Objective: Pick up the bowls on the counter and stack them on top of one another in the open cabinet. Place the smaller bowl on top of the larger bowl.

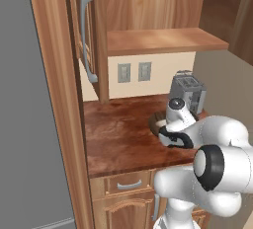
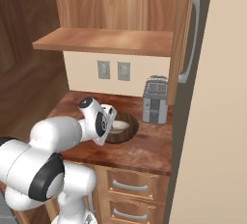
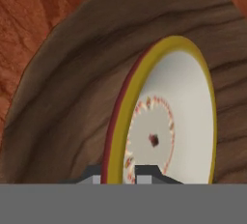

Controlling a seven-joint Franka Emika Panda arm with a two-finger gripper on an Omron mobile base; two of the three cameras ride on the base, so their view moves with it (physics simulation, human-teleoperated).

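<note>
The tool (image 3: 123,171) hangs low over the tabletop, one fingertip on each side of the yellowish rim of the small cream bowl (image 3: 171,121), pinching it. That bowl sits tilted inside the wide brown bowl (image 3: 72,88), which rests on the reddish tabletop (image 1: 118,134) just left of the grey toaster (image 2: 155,100). In the right base view the cream bowl (image 2: 120,125) peeks out beside the white wrist, and the brown bowl (image 2: 126,130) is partly hidden by the arm. In the left base view only an edge of the brown bowl (image 1: 156,122) shows. Above, the open cabinet shelf (image 1: 163,39) stands bare, its two doors swung open, one to each side. Two wall outlets (image 2: 111,70) sit below it, and drawers (image 2: 130,189) lie under the tabletop.
</note>
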